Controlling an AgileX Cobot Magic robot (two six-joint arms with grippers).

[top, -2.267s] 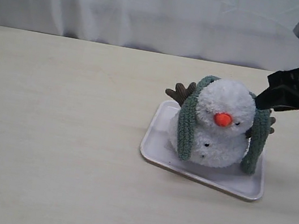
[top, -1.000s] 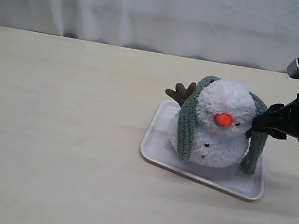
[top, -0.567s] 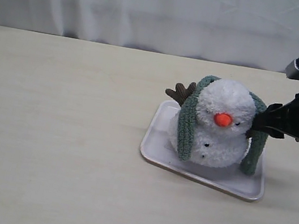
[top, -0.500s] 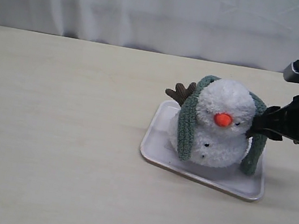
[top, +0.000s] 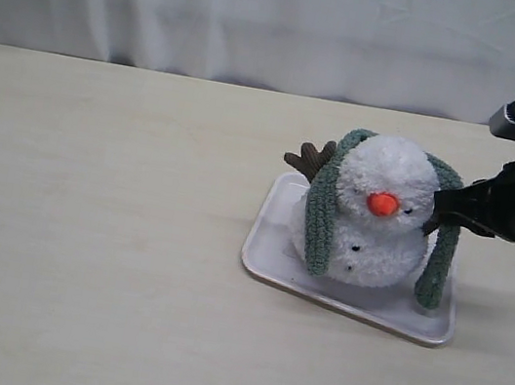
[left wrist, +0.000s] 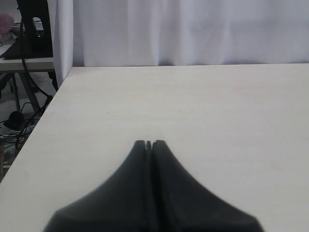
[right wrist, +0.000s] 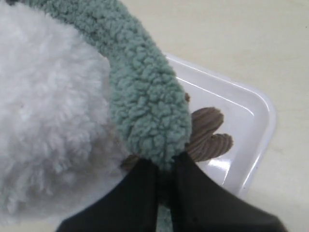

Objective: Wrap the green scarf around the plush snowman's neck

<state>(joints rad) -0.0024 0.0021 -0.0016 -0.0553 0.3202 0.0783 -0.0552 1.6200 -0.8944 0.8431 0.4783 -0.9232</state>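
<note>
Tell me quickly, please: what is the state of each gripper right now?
Left gripper: closed, holding nothing.
Right gripper: closed on the green scarf, beside the plush snowman.

Left half of the counter is open, a wide passage from the near edge to the far curtain. The near strip in front of the tray is open too. Obstacles cluster right of centre: the tray, the plush snowman on it, the green scarf hanging down both sides of the head. A brown twig arm sticks out at the snowman's far left. The right side is blocked by the right gripper, jaws pinched on the right scarf strand, just beside the head. Counter behind the snowman is free. The left gripper has bare counter ahead.
</note>
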